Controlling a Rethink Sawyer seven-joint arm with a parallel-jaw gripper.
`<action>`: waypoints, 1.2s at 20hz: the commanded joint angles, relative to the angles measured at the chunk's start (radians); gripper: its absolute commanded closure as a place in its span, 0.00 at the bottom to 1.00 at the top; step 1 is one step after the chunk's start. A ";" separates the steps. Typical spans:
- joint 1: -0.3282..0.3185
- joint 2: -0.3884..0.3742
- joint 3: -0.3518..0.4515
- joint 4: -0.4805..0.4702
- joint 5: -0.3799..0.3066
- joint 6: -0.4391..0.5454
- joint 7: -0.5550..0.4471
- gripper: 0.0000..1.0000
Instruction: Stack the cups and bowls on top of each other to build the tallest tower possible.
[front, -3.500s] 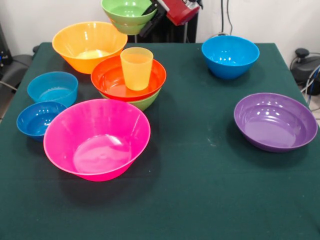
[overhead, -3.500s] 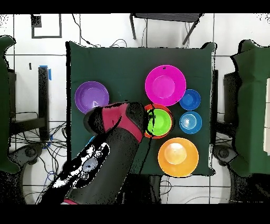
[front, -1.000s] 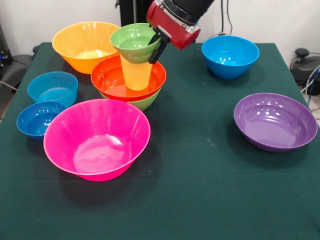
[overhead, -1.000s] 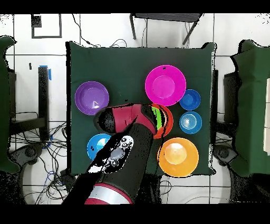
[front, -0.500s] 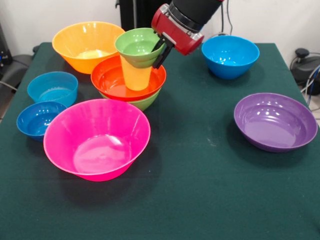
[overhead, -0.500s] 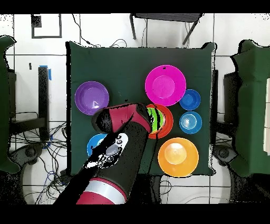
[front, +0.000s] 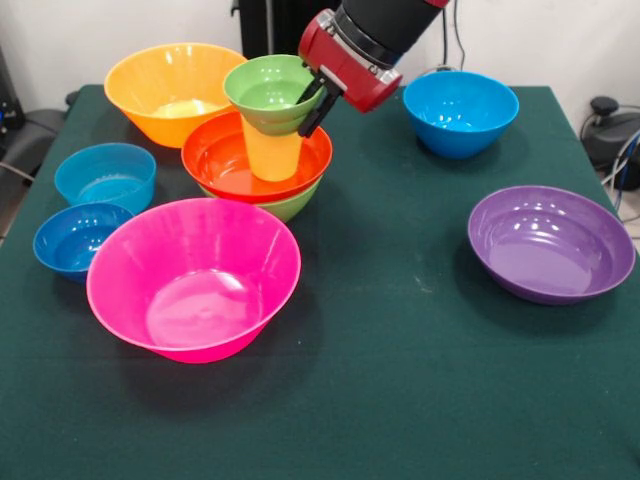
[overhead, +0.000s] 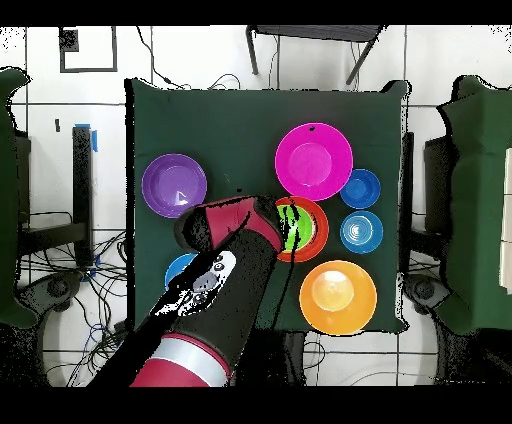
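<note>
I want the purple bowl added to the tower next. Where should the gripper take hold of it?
By the rim, from above. The purple bowl sits upright and alone, wide and shallow, so one finger inside and one outside the thin edge likely works best. Every side of it is clear.

The arm (front: 385, 20) slants down from one o'clock toward seven, red wrist (front: 347, 57) tilted, gripper (front: 312, 103) fingers clamped across a thin rim.
</note>
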 joint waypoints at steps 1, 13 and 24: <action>0.021 0.026 0.059 -0.020 -0.039 0.016 0.023 1.00; 0.027 -0.005 0.090 0.073 -0.030 0.006 0.004 1.00; 0.002 -0.040 0.120 0.115 -0.033 0.092 -0.074 1.00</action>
